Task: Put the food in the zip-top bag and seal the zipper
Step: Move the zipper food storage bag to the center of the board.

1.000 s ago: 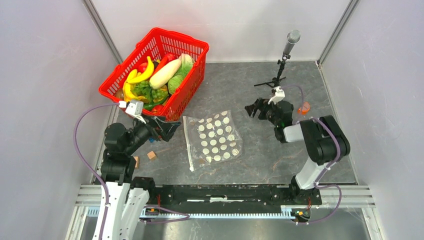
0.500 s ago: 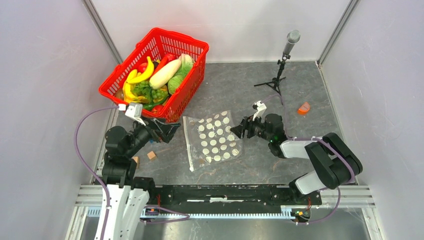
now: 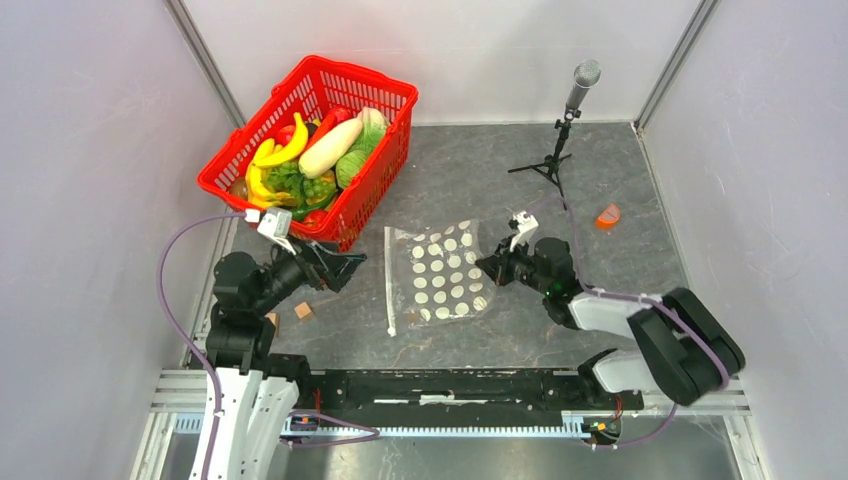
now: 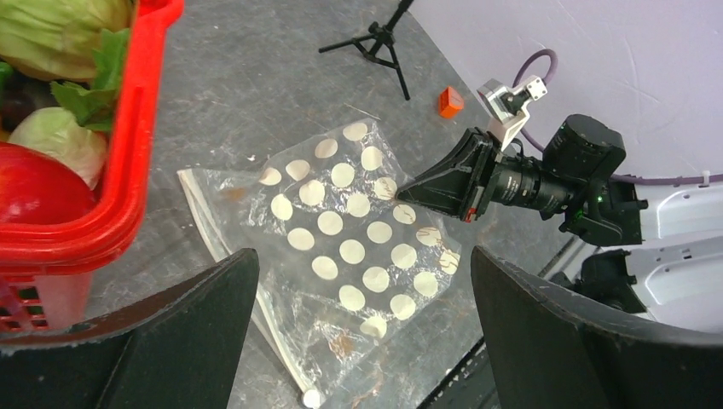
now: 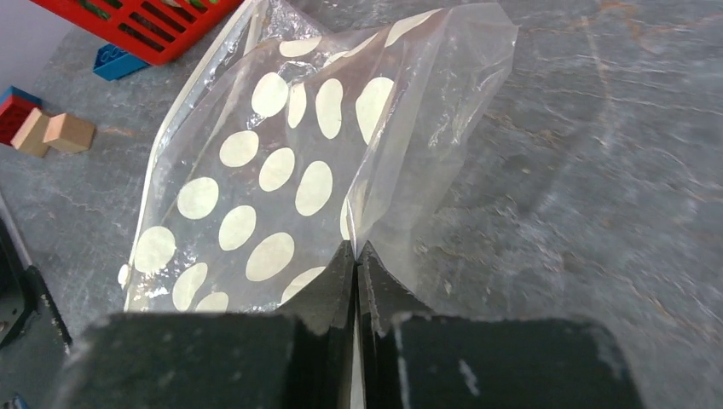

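- Two arms work over a grey table (image 3: 600,290); the zip-top bag (image 3: 445,280) lies flat between them, near the middle, just right of the red basket (image 3: 385,85).
- Right gripper (image 5: 354,256): its fingers are pressed together on the right edge of the zip-top bag, with the clear film pinched between the tips and that edge lifted into a fold off the table.
- Left gripper (image 3: 345,262): its fingers stand wide apart and hold nothing. It hangs just beside the basket's near corner, pointing right toward the bag and not touching it.
- The zipper (image 3: 389,280) runs along the bag's left edge, the side opposite the pinched one. I cannot tell whether it is pressed shut.
- The food (image 3: 310,155) is heaped in the basket at the far left: yellow bananas, green leafy pieces, red pieces and a pale long vegetable. No food is in the bag.
- Wooden cubes (image 3: 303,311) sit near the left arm, with a blue brick (image 5: 115,61) close by.
- A small orange piece (image 3: 607,215) lies far right, near a microphone stand (image 3: 560,130).
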Motion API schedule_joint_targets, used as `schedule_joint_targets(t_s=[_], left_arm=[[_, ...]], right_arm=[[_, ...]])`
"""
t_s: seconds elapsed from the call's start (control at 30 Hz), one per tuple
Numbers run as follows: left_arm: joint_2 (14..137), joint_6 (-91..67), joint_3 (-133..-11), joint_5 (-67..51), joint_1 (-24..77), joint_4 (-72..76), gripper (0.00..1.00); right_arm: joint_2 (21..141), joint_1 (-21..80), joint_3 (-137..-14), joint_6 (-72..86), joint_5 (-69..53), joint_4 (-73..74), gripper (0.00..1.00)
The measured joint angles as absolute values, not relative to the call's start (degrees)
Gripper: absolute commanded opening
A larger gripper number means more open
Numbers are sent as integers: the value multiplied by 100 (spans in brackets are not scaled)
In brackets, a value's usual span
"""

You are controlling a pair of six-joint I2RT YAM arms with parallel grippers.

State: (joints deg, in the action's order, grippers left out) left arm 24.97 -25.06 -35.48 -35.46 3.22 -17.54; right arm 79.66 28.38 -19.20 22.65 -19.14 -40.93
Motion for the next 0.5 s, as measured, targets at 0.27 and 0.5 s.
schedule_joint_targets(t_s=[0.27, 0.5], left_arm=[[2532, -2482, -3426, -3964, 375, -1844, 100], [2536, -2272, -3428, -3760, 731, -2292, 100]], right_arm=[[6729, 2657, -1271, 1752, -1494, -3328, 2], [6294, 2571, -1358, 1216, -998, -2038, 22]])
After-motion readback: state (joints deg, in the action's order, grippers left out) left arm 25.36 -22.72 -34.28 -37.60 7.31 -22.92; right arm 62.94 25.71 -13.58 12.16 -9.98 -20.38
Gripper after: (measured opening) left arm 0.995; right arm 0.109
